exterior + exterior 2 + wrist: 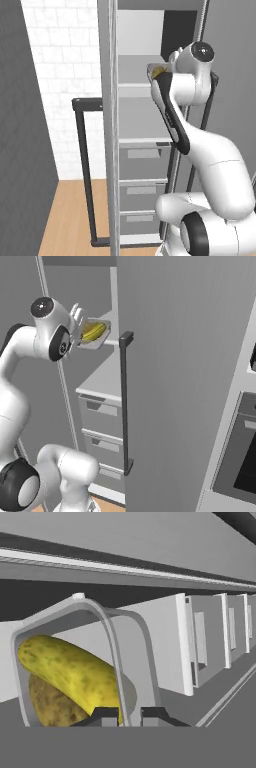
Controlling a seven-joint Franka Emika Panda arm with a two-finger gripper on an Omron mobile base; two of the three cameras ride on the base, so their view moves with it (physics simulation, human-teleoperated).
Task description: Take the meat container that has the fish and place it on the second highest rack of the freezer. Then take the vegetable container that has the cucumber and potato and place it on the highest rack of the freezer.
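Pale grey plastic, thin-walled and stiff, is how I read the vegetable container (85, 662), so I expect it to be light but inclined to tip, with the cucumber (75, 672) and potato (50, 704) loose inside and free to roll. I judge the rim wall the right place to hold it, and that is where I have it: my gripper (131, 716) has its jaws drawn narrow, pinching the tray's near wall between the fingertips (105, 716). From the right base camera the tray (93, 335) hangs in the air at the edge of the freezer (175, 381) opening, just in front of an upper shelf (107, 323), not yet resting on it; which rack that is I cannot tell
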